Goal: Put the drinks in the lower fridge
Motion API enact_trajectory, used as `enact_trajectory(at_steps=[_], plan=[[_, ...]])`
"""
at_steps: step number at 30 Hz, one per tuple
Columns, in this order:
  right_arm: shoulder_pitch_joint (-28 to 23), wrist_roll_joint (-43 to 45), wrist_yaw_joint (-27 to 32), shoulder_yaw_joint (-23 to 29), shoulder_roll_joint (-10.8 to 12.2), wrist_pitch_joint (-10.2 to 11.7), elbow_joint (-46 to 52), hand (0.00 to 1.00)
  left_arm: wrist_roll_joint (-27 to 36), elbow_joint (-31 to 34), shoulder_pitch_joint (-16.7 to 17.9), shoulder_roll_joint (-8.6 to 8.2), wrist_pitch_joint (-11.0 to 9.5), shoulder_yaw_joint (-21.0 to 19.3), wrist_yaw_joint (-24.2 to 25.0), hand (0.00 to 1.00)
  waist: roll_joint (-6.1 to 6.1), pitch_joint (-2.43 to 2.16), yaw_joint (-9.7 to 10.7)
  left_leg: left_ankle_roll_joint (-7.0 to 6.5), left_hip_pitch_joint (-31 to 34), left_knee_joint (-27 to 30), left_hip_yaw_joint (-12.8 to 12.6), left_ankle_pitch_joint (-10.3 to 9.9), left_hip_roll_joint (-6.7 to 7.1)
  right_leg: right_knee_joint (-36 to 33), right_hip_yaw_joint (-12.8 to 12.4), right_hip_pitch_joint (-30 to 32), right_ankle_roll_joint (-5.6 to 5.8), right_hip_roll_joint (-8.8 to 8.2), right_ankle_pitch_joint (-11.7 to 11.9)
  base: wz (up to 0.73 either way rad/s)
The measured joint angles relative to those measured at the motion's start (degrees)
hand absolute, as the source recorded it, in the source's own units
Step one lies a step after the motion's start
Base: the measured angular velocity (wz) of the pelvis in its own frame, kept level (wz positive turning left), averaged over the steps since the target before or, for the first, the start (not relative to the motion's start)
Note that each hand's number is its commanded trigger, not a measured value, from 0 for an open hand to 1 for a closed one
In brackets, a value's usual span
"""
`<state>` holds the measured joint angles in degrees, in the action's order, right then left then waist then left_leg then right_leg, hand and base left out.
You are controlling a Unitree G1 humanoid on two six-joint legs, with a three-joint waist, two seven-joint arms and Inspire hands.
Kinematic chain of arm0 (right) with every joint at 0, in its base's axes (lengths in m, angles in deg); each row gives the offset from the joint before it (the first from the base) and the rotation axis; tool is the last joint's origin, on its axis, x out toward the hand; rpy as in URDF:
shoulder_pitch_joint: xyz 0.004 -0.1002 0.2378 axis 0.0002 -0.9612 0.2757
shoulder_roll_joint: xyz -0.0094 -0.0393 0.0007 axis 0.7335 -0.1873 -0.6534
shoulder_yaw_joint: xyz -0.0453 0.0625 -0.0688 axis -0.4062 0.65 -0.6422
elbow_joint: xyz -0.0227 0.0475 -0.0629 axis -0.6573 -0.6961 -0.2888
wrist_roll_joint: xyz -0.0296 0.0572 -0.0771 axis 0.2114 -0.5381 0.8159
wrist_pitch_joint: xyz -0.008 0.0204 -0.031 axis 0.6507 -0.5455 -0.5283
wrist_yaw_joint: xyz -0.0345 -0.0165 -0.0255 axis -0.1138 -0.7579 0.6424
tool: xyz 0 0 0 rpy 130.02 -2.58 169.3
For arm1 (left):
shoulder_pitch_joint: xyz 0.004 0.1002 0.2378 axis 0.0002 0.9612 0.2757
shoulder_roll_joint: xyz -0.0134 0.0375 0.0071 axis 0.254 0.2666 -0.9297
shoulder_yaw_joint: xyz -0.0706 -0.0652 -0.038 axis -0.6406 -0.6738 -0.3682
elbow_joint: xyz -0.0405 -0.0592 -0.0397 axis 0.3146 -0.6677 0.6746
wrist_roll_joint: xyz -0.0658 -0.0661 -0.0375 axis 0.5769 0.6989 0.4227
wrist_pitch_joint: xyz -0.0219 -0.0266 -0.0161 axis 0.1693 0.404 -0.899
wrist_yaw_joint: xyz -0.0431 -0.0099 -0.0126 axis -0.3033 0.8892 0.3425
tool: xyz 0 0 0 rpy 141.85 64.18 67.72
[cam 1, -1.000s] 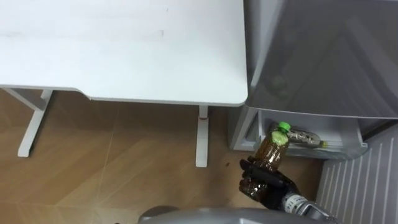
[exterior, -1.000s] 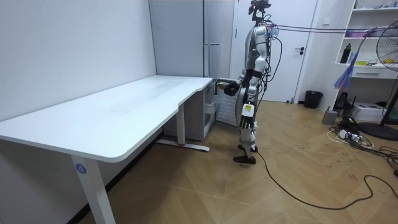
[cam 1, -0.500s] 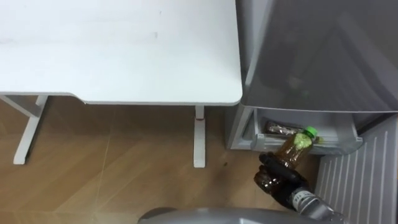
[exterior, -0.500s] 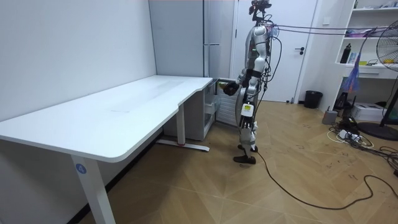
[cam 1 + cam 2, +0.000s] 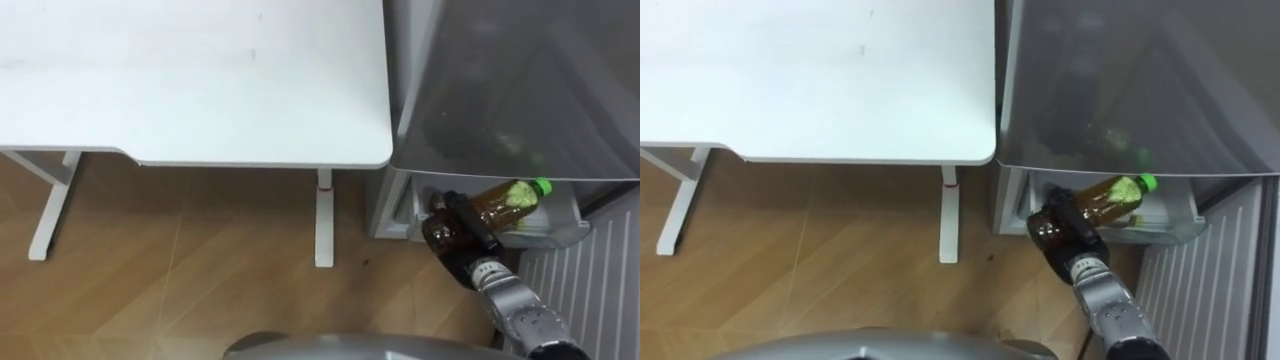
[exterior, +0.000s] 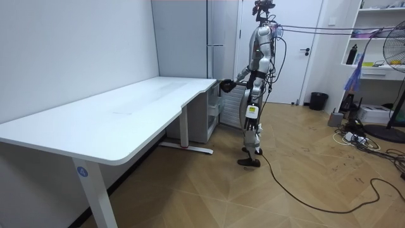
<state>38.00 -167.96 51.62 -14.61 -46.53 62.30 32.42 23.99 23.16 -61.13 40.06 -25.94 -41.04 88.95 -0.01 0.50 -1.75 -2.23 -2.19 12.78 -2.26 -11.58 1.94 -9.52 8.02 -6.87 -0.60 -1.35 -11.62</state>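
Bench point(image 5: 200, 80): I note a white top with a rounded near corner, its right edge just beside the grey fridge point(image 5: 520, 90). It stands on white legs point(image 5: 322, 215), which rest on the wooden floor point(image 5: 200, 270). Below the fridge's upper door, a pale drawer point(image 5: 562, 226) stands open. My right hand point(image 5: 472, 222), curled round an amber bottle point(image 5: 500, 198), holds it tilted over that drawer and hides part of the interior.
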Motion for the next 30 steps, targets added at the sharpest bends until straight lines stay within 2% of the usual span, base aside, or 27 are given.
enact_trajectory(at_steps=[5, 10, 14, 22, 25, 28, 29, 30], plan=[[0.0, -6.1, 0.0, 0.3, -0.1, 0.5, -0.1, 1.00, -0.4, 0.0, 0.3, -0.03, -0.1, -0.2, 0.0, 0.00, 0.40, 0.11, -0.3, 0.00, 0.0, 0.2, 0.2, 0.0, 0.04, 0.1, 0.0, 0.0, 0.01, 0.01, 0.0, 0.00], [-0.2, -10.3, 0.0, 1.7, 0.1, 0.5, -0.1, 1.00, -0.4, 1.6, 2.7, -0.29, 0.7, -1.3, 0.3, 0.00, 0.67, 0.01, -0.3, -0.01, -0.2, 0.0, 0.7, 0.0, 0.31, 0.8, 0.8, -0.5, 0.07, -0.10, -0.1, 0.06], [-0.2, -11.0, 0.0, 2.5, 0.1, 1.1, -0.1, 1.00, -0.4, 1.8, 3.5, -0.30, 0.7, -1.3, 0.3, 0.00, 0.84, -0.14, -0.4, -0.02, -0.2, 0.0, 1.0, 0.0, 0.49, 0.9, 1.2, -0.6, 0.16, -0.21, -0.1, 0.07], [-0.1, -11.6, 0.0, 2.8, 0.3, 1.0, -0.3, 1.00, -0.4, 1.7, 3.9, -0.29, 0.8, -1.3, 0.3, 0.00, 0.52, -0.02, -0.2, -0.03, -0.7, 0.2, 1.2, 0.0, 0.62, 0.8, 2.1, -1.5, 0.23, -0.46, -0.3, 0.04], [0.2, -11.5, 0.7, 4.7, 0.8, 1.2, -0.3, 1.00, -1.5, 1.7, 3.4, -0.28, 0.8, -1.3, 0.4, 0.00, 0.57, -0.02, -0.2, -0.04, 0.6, 1.0, 1.4, 0.0, 0.69, 0.8, 2.2, -1.0, 0.33, -0.48, -0.4, 0.09], [2.7, -12.5, 2.3, 6.6, 0.6, 1.8, -1.0, 1.00, -1.5, 1.6, 1.9, 0.11, 0.9, -1.3, 1.5, 0.00, 1.05, -0.06, -0.3, -0.29, 2.8, 1.3, 1.6, 0.3, 0.69, 0.0, 2.0, 1.6, 0.30, -0.46, -0.4, 0.04], [4.8, -12.3, 2.7, 6.8, 0.3, 2.3, -2.5, 1.00, -1.5, 1.6, 1.4, 0.13, 0.8, -1.3, 1.6, 0.00, 1.34, 0.03, -0.1, -0.32, 3.9, 2.0, 1.6, 0.3, 0.67, -0.4, 2.1, 2.7, 0.28, -0.49, -0.4, 0.00], [7.0, -12.3, 2.8, 7.7, 0.3, 2.3, -4.5, 1.00, -1.5, 1.7, 0.9, 0.13, 0.8, -1.3, 1.6, 0.00, 1.73, -0.13, -0.1, -0.38, 5.0, 2.2, 1.6, 0.4, 0.65, -0.9, 2.3, 3.8, 0.27, -0.50, -0.2, 0.00]])
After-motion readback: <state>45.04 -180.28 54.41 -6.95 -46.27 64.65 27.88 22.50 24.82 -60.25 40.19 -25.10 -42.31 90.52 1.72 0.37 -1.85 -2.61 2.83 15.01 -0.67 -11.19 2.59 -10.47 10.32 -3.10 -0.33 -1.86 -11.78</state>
